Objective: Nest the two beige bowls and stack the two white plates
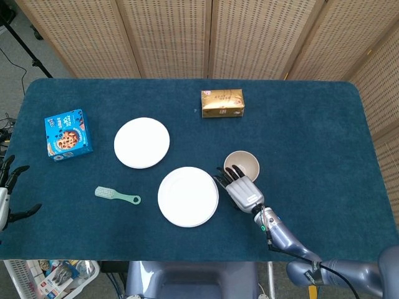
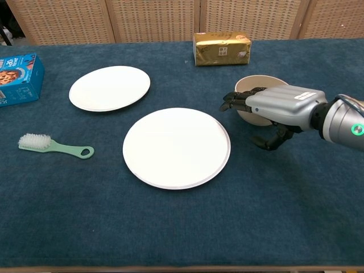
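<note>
Two white plates lie apart on the blue cloth: a smaller one at the back left and a larger one nearer the front. A beige bowl stands upright to the right of the larger plate; I see only this one bowl and cannot tell whether another sits inside it. My right hand hovers at the bowl's near side, fingers spread over the rim, thumb below, holding nothing. My left hand hangs off the table's left edge, fingers apart and empty.
A gold packet lies behind the bowl. A blue snack box sits at the far left. A green brush lies left of the larger plate.
</note>
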You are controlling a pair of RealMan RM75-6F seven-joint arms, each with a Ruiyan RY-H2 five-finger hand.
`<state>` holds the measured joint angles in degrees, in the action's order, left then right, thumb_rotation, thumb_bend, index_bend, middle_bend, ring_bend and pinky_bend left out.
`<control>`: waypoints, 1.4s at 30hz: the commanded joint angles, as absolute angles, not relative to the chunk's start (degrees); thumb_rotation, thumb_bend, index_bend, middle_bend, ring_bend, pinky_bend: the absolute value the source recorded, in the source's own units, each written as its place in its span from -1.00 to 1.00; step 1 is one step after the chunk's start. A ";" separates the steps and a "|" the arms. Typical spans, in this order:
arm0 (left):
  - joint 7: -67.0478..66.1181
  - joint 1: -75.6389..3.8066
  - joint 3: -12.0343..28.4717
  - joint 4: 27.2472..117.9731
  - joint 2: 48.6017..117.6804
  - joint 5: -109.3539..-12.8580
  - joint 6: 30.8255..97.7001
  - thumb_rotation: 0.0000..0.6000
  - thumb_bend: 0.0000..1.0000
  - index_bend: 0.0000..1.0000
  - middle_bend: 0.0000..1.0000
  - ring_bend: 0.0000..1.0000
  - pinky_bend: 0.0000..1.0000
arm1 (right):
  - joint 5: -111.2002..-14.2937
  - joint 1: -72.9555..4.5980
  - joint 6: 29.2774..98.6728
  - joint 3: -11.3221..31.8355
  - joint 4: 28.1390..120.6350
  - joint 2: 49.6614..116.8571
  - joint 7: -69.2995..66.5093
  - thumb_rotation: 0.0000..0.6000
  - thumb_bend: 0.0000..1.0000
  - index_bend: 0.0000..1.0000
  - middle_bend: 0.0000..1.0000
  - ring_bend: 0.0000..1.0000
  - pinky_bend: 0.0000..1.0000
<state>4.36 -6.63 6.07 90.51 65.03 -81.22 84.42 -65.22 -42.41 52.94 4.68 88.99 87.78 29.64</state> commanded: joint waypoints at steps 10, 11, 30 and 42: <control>4.28 -6.68 5.97 90.47 65.07 -81.35 84.30 1.00 -0.96 -0.60 -1.00 -1.00 -1.00 | -66.45 -42.13 54.18 4.74 93.05 85.50 29.22 1.00 0.11 -1.00 -1.00 -1.00 -1.00; 4.26 -6.68 5.97 90.48 65.06 -81.37 84.32 1.00 -0.96 -0.60 -1.00 -1.00 -1.00 | -66.64 -42.03 54.50 4.79 93.78 85.20 29.15 1.00 0.11 -1.00 -1.00 -1.00 -1.00; 2.28 -8.37 3.06 89.38 65.63 -86.48 81.87 1.00 -0.96 -0.60 -1.00 -1.00 -1.00 | -77.81 -32.34 72.67 7.36 107.45 67.37 20.48 1.00 -0.98 -1.00 -1.00 -1.00 -1.00; -2.26 -15.33 0.26 90.36 68.97 -94.93 74.48 1.00 -0.96 -0.60 -1.00 -1.00 -1.00 | -77.91 -21.26 82.58 6.09 89.87 63.16 6.61 1.00 -1.00 -1.00 -1.00 -1.00 -1.00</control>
<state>-0.85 -14.24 0.74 89.54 68.25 -93.83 75.50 -78.24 -24.98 79.20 6.48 96.58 62.79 11.87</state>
